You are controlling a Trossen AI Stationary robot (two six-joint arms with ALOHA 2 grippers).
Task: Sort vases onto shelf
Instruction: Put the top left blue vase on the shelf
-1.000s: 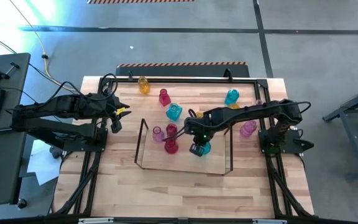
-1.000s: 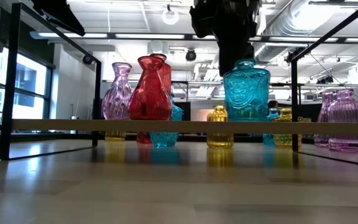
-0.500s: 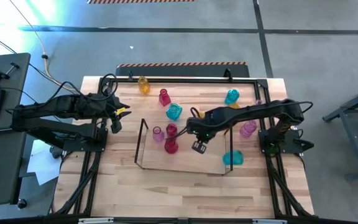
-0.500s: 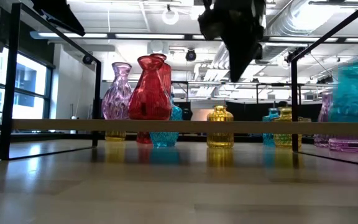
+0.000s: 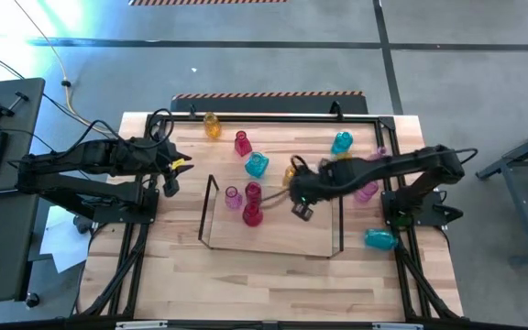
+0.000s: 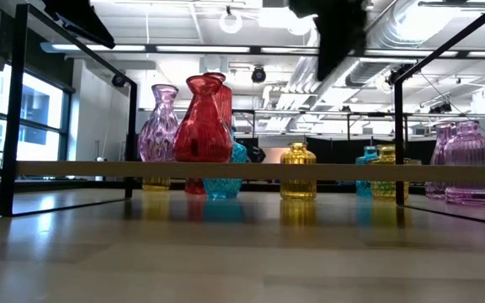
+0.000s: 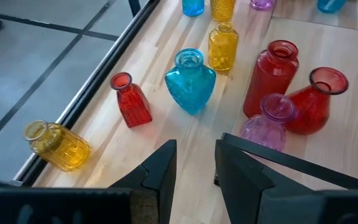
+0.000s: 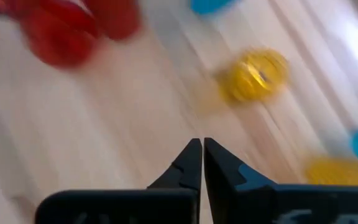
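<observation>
A cyan vase [image 5: 379, 239] is seen lying on its side at the table's right edge, off the shelf [image 5: 273, 246] and beside the right arm's base. A roll off the table is judged unlikely, since the frame rail blocks it. The right gripper [image 5: 302, 211], jaws together and empty, is held above the shelf. A purple vase [image 5: 233, 197] and two red vases [image 5: 252, 215] stand upright on the shelf. The left gripper [image 5: 170, 174], jaws partly apart, is parked at the left.
</observation>
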